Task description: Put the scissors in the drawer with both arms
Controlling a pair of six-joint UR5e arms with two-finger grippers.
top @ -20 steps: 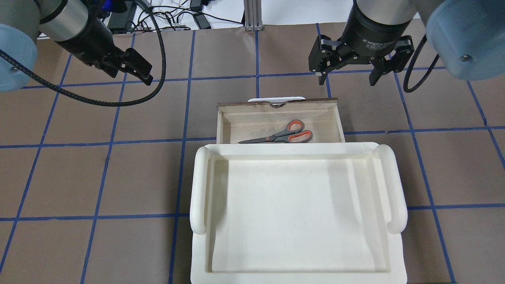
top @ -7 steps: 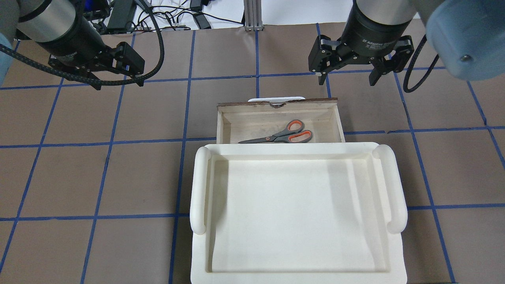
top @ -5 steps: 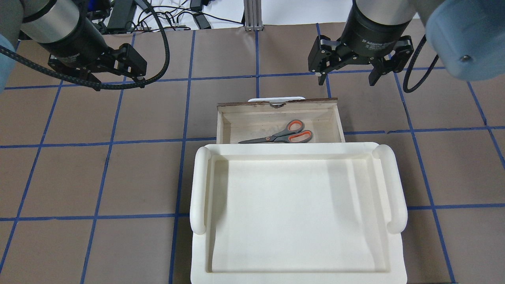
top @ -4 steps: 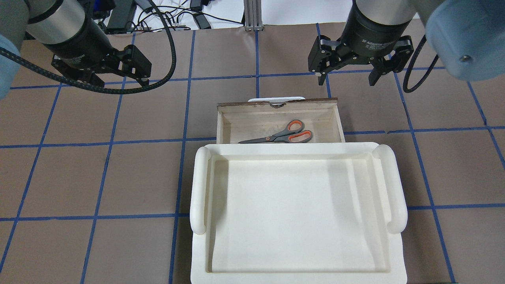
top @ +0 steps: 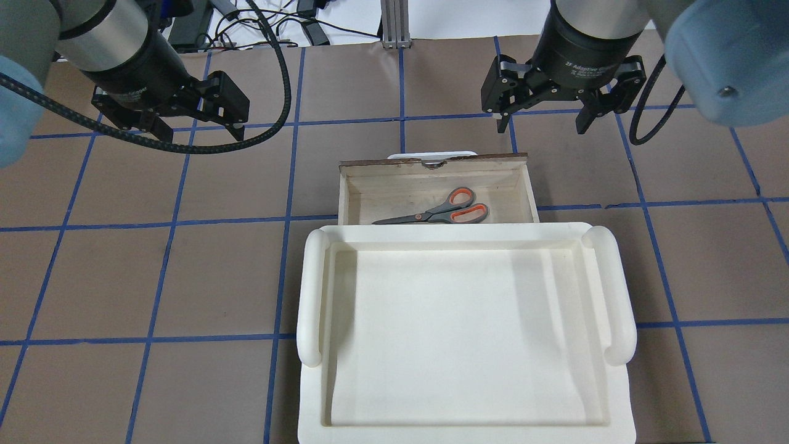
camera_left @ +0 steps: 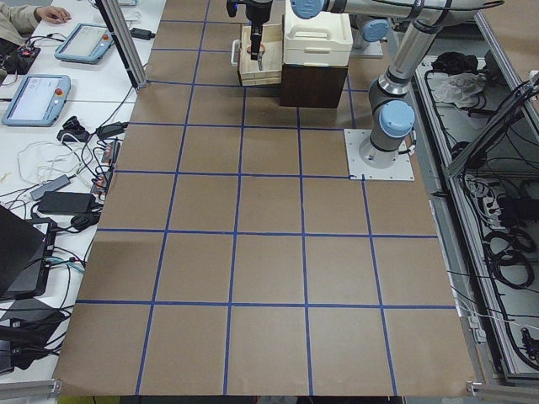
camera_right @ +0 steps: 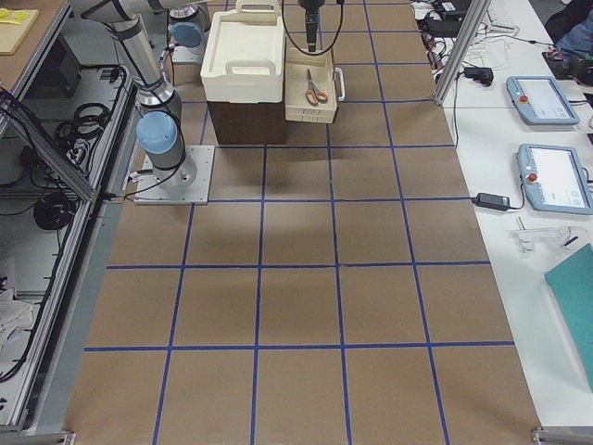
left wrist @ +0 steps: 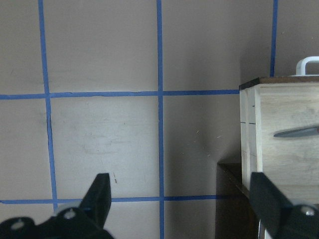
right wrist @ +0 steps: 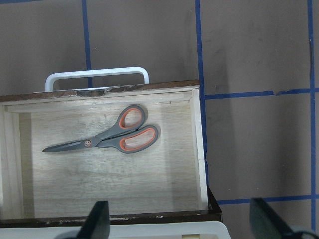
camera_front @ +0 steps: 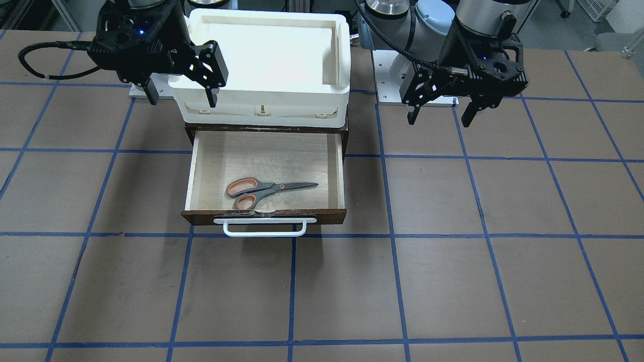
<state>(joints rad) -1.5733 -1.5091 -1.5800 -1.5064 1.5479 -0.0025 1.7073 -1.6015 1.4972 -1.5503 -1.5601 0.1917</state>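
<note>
The scissors [top: 441, 213], grey with orange-lined loops, lie flat inside the pulled-out wooden drawer [top: 431, 163], blades toward my left. They also show in the front view [camera_front: 261, 191] and the right wrist view [right wrist: 112, 137]. The drawer's white bar handle [camera_front: 264, 229] faces away from me. My right gripper [top: 542, 129] is open and empty, hovering above the drawer's far right corner. My left gripper [top: 201, 131] is open and empty, above the table to the left of the drawer. The left wrist view shows the drawer's side [left wrist: 249, 124] and a blade tip [left wrist: 299, 132].
A white plastic tray [top: 314, 290] sits on top of the dark cabinet [camera_right: 241, 120] that holds the drawer. Cables [top: 277, 24] lie past the table's far edge. The brown mat with blue grid lines [top: 154, 265] surrounds the cabinet.
My left gripper has turned at the wrist and moved right, toward the drawer. The right gripper, the scissors and the drawer have not moved.
</note>
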